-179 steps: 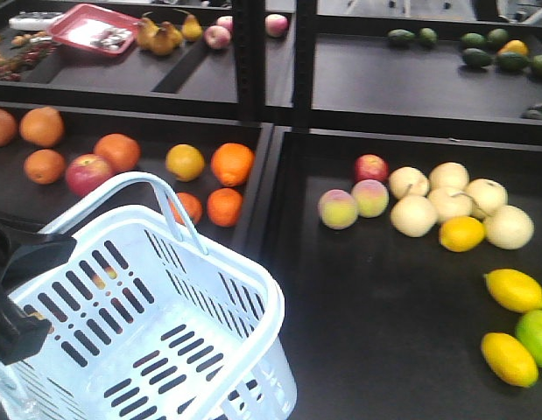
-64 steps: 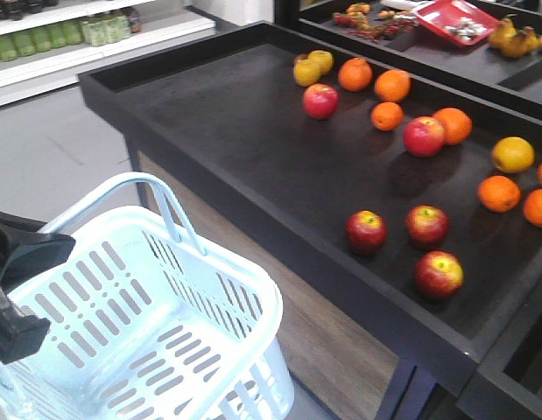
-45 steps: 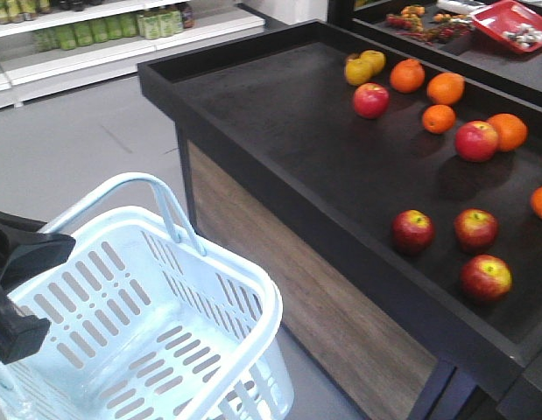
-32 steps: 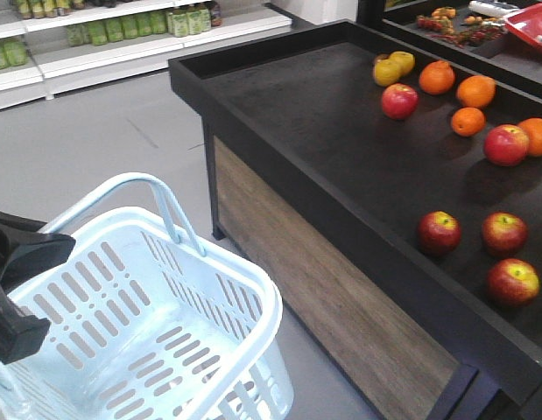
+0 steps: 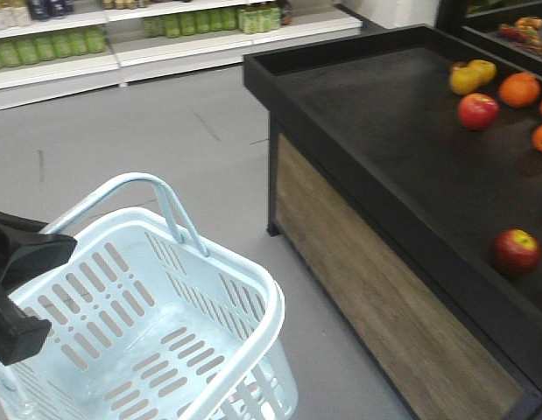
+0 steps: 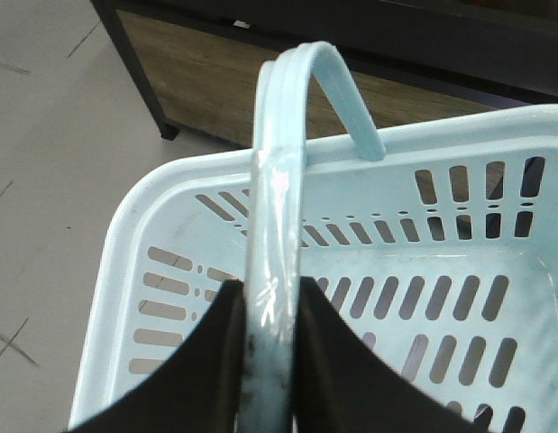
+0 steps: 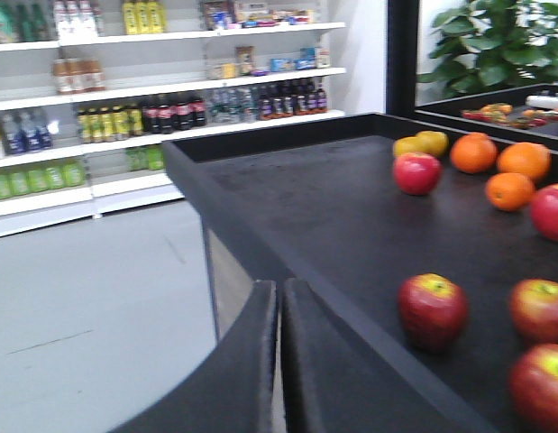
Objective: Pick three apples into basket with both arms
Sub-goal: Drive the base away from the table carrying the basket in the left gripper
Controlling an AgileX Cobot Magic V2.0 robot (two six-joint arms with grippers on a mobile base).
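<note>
**Left gripper (image 6: pixel 268 302) on basket (image 6: pixel 134 216); right gripper (image 7: pixel 279 293) closed, three apples (image 7: pixel 432 309) at its 3 o'clock**

Left wrist view. The left gripper is clamped on the basket's loop handle (image 6: pixel 277 180). One dark finger (image 6: pixel 202 370) presses on each side of the pale blue bar. The handle stands raised and arcs off toward 12 o'clock. The slotted basket bottom lies below and beyond it.

Front view. The basket sits at 7 o'clock of the frame, tilted, with its handle up. The black left gripper is at 9 o'clock of the basket, against its rim. The black display table (image 5: pixel 411 175) fills the right side. One of the three apples shows on it at 3 o'clock of the basket, well apart. Grey floor (image 5: pixel 165 131) lies between basket and table.

Right wrist view. The right gripper's two fingers (image 7: pixel 251 370) are pressed together with nothing between them. They hang at the table's near corner.
- The nearest apple is at 3 o'clock of the fingertips, apart from them and resting on the table top.
- The second apple (image 7: pixel 542 309) is also at 3 o'clock, beyond the first and not touching it.
- The third apple (image 7: pixel 542 386) is at 4 o'clock, cut by the frame edge.

Further back, at 1 to 2 o'clock, are another red apple (image 7: pixel 416 172), oranges (image 7: pixel 473 152) and yellow-green fruits (image 7: pixel 421 142). Shelves (image 7: pixel 125 90) of bottles stand at 11 o'clock.
</note>
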